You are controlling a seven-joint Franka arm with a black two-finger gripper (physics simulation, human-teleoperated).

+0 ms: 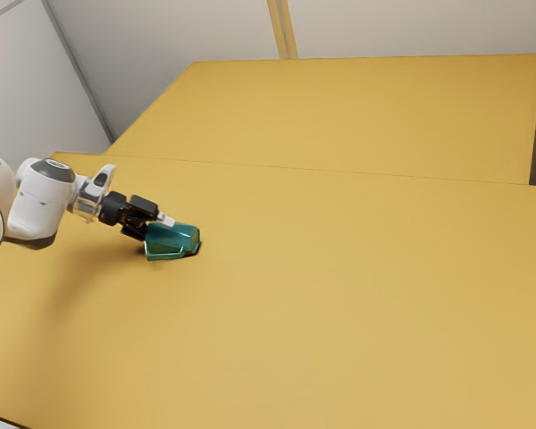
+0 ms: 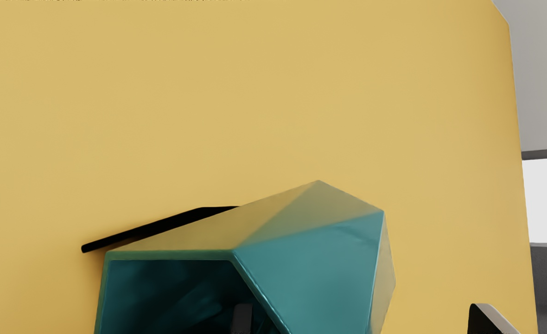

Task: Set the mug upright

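The gripper (image 1: 154,227) is at the near end of the teal faceted mug (image 1: 173,239), which lies on its side on the yellow table. In the wrist view the mug (image 2: 310,273) has its open mouth toward my hand. The gripper (image 2: 365,319) is open, its fingertips far apart: one is in front of or within the dark mouth, the other is outside, beyond the mug's side wall. How deep the first one reaches cannot be told. A thin black strip (image 2: 162,228) runs along the mug's side against the table.
The yellow table (image 1: 339,286) stretches far past the mug toward the exterior view's right. A second yellow surface (image 1: 366,116) adjoins it at the back, before a pale wall (image 1: 161,31). In the wrist view, a table edge runs down beyond the outer fingertip.
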